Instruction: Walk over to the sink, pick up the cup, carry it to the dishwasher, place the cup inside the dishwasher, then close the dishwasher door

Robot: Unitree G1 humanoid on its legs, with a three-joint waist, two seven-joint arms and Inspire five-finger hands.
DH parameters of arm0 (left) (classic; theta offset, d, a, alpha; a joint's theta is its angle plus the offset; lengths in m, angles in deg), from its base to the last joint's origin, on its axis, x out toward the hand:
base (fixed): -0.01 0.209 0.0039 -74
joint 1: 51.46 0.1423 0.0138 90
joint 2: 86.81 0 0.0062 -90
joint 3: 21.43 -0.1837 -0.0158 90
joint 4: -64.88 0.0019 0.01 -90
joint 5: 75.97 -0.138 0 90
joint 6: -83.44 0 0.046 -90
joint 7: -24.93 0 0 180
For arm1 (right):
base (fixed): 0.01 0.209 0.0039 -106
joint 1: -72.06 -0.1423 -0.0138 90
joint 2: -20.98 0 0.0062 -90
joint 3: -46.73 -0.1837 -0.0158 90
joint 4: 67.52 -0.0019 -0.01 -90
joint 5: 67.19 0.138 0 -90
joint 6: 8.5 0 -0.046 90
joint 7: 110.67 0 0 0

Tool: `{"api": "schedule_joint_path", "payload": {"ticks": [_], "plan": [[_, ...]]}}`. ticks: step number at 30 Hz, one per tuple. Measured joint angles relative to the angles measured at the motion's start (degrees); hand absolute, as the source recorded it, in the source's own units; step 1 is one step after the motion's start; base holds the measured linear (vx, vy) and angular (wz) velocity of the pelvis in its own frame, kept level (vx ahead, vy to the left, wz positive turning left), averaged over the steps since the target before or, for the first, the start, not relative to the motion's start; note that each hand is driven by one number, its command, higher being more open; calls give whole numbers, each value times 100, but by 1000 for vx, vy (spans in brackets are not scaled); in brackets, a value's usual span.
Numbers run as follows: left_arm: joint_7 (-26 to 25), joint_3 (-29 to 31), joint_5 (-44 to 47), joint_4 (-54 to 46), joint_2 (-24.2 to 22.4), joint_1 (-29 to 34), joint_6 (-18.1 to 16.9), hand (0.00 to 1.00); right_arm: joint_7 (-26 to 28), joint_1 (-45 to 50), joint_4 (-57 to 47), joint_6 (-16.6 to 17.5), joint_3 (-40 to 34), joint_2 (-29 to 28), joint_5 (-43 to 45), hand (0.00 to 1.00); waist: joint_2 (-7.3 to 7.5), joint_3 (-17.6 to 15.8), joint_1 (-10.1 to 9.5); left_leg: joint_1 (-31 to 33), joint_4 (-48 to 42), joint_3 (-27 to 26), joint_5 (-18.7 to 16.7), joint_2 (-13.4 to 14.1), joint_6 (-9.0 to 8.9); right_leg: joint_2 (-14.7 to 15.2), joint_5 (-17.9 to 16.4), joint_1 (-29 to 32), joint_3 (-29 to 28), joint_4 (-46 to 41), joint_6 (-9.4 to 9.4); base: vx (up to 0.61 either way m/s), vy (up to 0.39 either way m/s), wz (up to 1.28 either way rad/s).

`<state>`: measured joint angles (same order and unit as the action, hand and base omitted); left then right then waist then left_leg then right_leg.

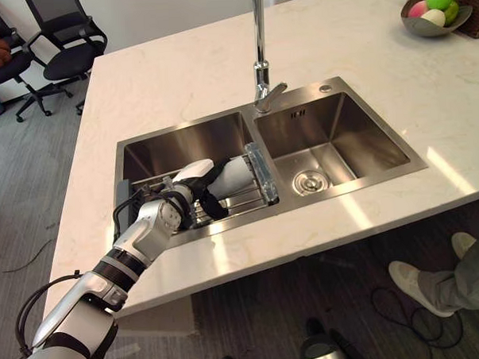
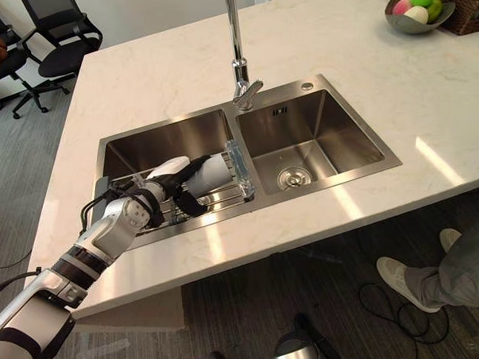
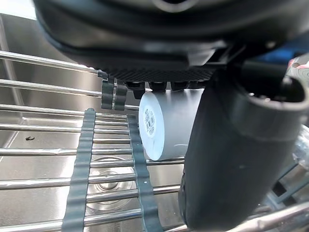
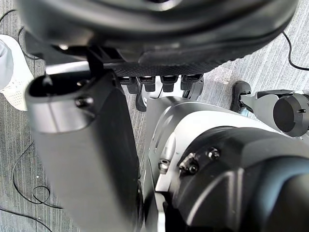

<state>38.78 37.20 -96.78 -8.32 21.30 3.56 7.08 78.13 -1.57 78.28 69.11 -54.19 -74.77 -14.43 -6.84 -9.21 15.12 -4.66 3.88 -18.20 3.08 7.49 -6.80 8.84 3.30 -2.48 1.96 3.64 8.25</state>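
Cup (image 1: 236, 178), one, lies on the rack (image 3: 48, 166) in the two-basin sink (image 1: 369, 138), left hand (image 1: 183, 196) curled round it.

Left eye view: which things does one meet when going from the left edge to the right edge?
Office chairs → left hand → cup → faucet → drain of the right basin → fruit bowl.

White cup (image 1: 236, 178) on its side on wire rack (image 1: 250, 200), left sink basin (image 1: 174, 146)
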Motion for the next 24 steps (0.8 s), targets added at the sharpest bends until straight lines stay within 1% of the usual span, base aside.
{"api": "schedule_joint_path", "payload": {"ticks": [4,9,13,14,15,18,20,21,23,24], "plan": [[246,262,-398,188,-190,5,-24,100,-4,-11,-1,0,-1,15,8,100,-24,-12,4,0,-16,2,-23,6,-21,-3,14,-18,-1,39,-6,0,0,0],[641,476,-1259,214,-341,-3,-59,100,-5,-28,-3,0,3,38,10,100,-44,-27,2,0,-16,7,-31,22,-29,-22,15,-24,2,64,-8,0,0,0],[710,506,-1609,214,-390,22,-166,100,-16,-64,3,-1,13,49,12,100,-28,-54,-2,0,-16,15,-34,21,-30,-22,17,-31,9,64,-8,0,0,0],[707,508,-1641,215,-397,21,-185,100,-17,-82,2,-1,18,49,21,100,-49,-67,-2,0,-22,18,-35,21,-31,-21,17,-31,10,69,-8,-43,-19,1],[680,507,-1637,226,-397,22,-204,100,-21,-87,4,-1,24,53,42,100,-22,-97,-2,0,-23,20,-36,21,-32,-21,17,-31,10,75,-8,-40,-16,0],[579,503,-1527,277,-397,27,-298,100,-28,-88,13,0,64,73,179,100,-59,-112,-2,0,-25,26,-41,22,-37,-21,16,-31,12,79,-8,-12,-6,0],[562,492,-1023,359,-372,17,-439,100,-26,-89,20,14,67,80,211,100,-85,-124,-1,1,-25,32,-44,21,-35,-20,16,-33,14,83,-8,0,0,0],[563,488,-812,356,-358,17,-441,100,-26,-90,27,15,67,79,212,100,-86,-124,-4,2,-25,35,-46,21,-35,-20,16,-34,16,85,-8,0,0,0],[582,360,-419,283,-274,-31,-323,100,-16,-112,93,26,68,78,212,100,-84,-125,-7,4,-23,41,-53,20,-30,-19,16,-41,25,90,-7,0,0,0],[671,291,-207,185,-239,-83,-108,100,-8,-117,125,47,68,77,211,100,-85,-125,-5,4,-23,42,-57,15,-27,-15,16,-44,26,90,-6,0,0,0]]}}
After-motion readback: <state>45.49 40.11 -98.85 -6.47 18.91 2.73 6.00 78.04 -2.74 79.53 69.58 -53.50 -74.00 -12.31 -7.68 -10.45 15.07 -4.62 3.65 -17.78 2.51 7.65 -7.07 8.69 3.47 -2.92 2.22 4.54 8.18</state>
